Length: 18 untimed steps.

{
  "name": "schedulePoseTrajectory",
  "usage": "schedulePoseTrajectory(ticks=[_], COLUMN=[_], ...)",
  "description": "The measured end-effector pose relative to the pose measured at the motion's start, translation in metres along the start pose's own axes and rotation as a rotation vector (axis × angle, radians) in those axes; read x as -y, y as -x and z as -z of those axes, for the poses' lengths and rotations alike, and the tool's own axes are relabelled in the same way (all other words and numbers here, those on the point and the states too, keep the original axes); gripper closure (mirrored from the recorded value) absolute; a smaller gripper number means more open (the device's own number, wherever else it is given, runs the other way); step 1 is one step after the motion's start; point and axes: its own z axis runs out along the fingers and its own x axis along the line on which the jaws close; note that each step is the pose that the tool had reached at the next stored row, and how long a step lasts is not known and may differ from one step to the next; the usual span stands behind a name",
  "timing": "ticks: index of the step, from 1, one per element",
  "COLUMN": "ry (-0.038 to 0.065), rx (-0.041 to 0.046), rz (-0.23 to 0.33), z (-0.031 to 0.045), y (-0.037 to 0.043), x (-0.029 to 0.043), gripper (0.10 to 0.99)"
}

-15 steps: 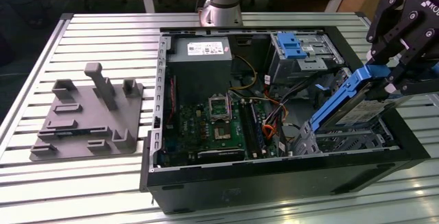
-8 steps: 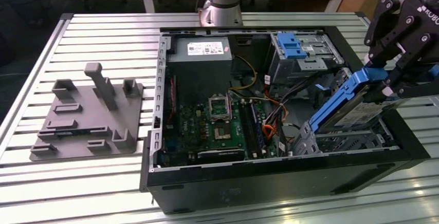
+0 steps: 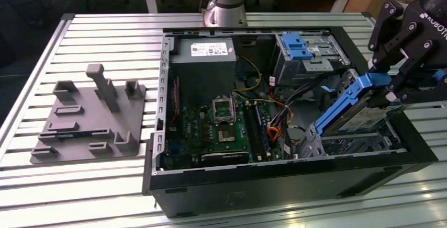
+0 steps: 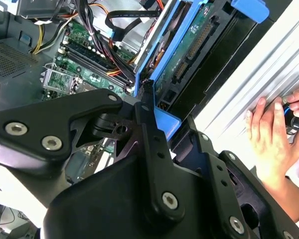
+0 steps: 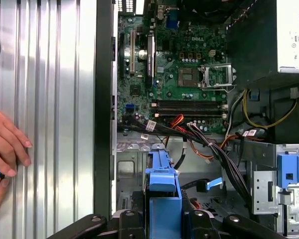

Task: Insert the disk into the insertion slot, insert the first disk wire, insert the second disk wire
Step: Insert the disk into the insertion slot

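Reading across from the exterior view's left: passing a grey fixture plate (image 3: 84, 118) on the slatted table (image 3: 42, 186), crossing the open computer case (image 3: 279, 183) and its motherboard (image 3: 223, 126), and arriving at the gripper (image 3: 386, 88) over the case's end toward the exterior view's right. Clamping the disk (image 3: 353, 110) by the upper end of its blue frame, fingers closed against its edges. Holding it tilted, long axis sloping down from the gripper toward the exterior view's left, lower end dipping into or just above the insertion slot (image 3: 349, 147), which is lying directly beneath. Leaving undecided whether that lower end is touching the cage, its tip being hidden behind sheet metal. Not distinguishing the disk wires within the cable bundle (image 5: 209, 144) in the first wrist view. Noting also a person's hand (image 5: 7, 142) (image 4: 266, 132) resting on the table beside the case in both wrist views.
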Motion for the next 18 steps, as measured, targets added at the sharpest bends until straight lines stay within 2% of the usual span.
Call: schedulePoseTrajectory(ticks=[16,17,18], ry=[0.000,0.000,0.000], rx=[-0.0002,-0.0001,-0.0004], rz=[0.000,0.000,0.000], z=[-0.0169,-0.0174,-0.0176], y=[-0.0025,-0.0025,-0.0026], x=[0.0007,0.0007,0.0007], gripper=[0.722,0.714,0.655])
